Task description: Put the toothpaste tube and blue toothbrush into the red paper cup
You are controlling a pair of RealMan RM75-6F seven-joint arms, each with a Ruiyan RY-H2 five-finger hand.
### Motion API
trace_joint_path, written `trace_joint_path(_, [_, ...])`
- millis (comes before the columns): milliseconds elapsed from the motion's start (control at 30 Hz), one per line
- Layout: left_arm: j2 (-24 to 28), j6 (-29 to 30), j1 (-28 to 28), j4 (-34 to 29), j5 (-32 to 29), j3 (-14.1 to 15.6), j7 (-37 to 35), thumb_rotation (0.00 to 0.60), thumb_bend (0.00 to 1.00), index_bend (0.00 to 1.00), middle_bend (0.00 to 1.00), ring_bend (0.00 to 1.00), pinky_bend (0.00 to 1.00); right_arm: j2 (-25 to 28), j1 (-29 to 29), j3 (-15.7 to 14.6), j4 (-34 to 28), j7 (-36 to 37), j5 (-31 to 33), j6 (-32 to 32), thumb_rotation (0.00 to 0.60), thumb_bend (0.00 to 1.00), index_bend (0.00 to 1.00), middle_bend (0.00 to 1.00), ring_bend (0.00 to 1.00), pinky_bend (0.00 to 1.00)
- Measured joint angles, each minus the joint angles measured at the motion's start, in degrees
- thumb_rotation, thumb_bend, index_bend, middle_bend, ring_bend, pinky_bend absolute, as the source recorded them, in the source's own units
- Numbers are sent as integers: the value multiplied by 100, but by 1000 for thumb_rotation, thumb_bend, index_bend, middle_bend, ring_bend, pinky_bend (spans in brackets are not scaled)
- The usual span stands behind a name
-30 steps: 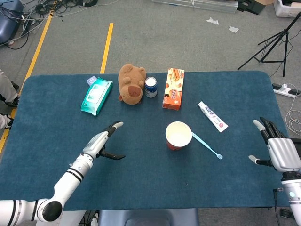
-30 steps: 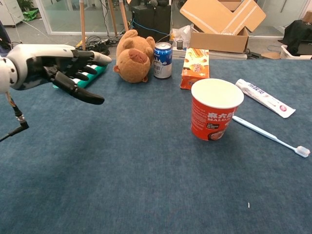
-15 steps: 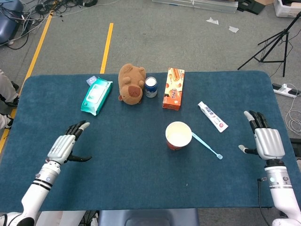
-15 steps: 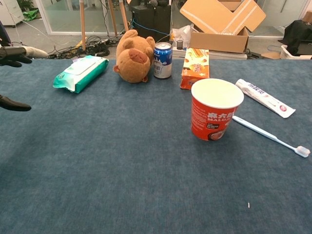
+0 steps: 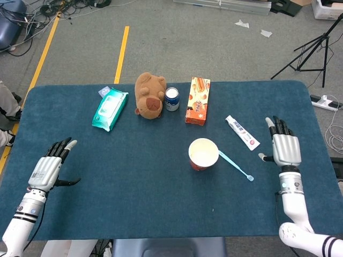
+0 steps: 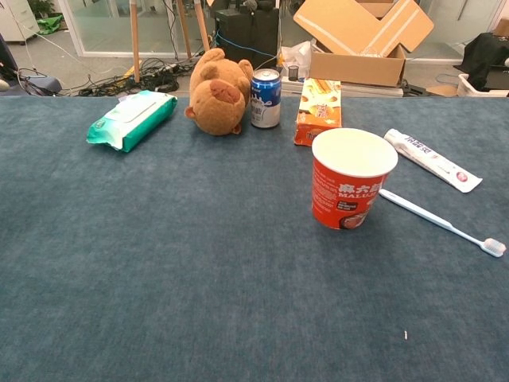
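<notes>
Red cup [image 6: 348, 189] with white inside, light-blue brush [image 6: 441, 224], white tube [image 6: 431, 160], brown bear [image 6: 218, 93], dark blue cloth [image 6: 199, 270].

Not much readable text here. The cup [image 6: 353, 189], right of centre in the chest view, has white Chinese characters on its red side with "MALUA..." in Latin letters under them; the rest wraps out of sight and the small print lower down is too tiny to read. The tube [image 6: 432, 160] at the right edge has blue Chinese characters along it, too small to make out. The can [image 6: 265, 99] at top centre, the orange box [image 6: 318, 111] beside it and the green pack [image 6: 131, 118] at upper left all carry print, none of it legible.
</notes>
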Motion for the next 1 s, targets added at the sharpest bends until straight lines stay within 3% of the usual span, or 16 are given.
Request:
trace_joint_path(367, [174,-24,345,258,225,-34,-439,600,0,0,16,0,0,-1040,595,315,1352,-177,459,-115,600,0,0,0,0,222])
trace_joint_path(1000, [323,-64,656,416,526,-114,-649,600,0,0,15,0,0,-2800,1790,838,4627,96,1013,-1287,600,0,0,0,0,222])
